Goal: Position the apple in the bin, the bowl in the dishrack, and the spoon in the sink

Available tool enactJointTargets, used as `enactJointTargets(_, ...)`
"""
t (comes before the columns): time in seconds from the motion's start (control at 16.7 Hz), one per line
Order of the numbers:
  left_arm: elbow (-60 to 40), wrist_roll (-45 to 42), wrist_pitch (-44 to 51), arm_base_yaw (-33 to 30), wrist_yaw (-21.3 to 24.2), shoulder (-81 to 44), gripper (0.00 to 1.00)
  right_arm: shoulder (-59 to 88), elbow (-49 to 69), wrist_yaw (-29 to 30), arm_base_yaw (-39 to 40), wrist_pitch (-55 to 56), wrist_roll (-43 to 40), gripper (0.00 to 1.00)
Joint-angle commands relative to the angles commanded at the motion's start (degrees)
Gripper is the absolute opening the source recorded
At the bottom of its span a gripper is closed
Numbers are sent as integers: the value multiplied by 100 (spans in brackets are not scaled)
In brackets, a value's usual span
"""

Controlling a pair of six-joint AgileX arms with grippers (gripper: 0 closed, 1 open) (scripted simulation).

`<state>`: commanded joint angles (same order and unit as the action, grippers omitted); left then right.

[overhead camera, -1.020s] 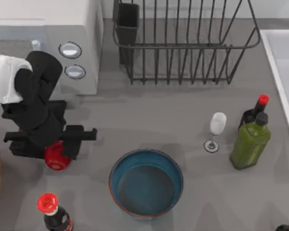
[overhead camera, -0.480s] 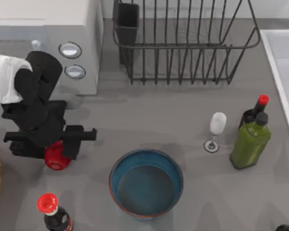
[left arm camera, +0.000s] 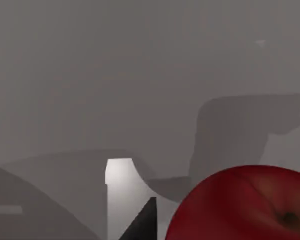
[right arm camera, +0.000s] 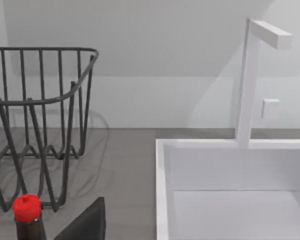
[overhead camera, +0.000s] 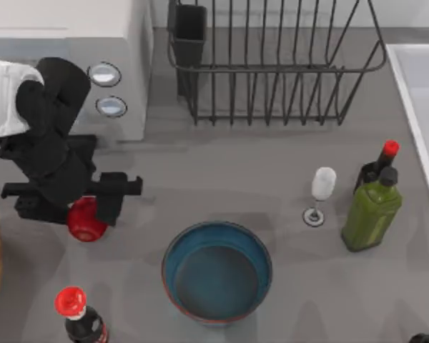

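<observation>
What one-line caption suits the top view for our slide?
Left gripper closed on the apple beside the teal bowl, dishrack behind.

Grey table [overhead camera: 200, 179], pale wall [right arm camera: 155, 45] behind

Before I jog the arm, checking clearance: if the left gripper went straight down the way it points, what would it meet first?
Probably the table: the left gripper points down, shut on the apple, which would touch first.

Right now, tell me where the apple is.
In the top view the apple sits at the table's left, under the left gripper, between the microwave and the red-capped bottle, left of the bowl.
</observation>
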<state>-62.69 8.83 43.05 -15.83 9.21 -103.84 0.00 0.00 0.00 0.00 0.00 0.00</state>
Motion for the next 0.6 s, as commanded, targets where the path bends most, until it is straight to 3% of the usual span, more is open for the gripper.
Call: enactJointTargets(0.6, -1012, 21, 1642, -9, -3, 609, 0, 0, 0, 0, 0, 0, 0, 100)
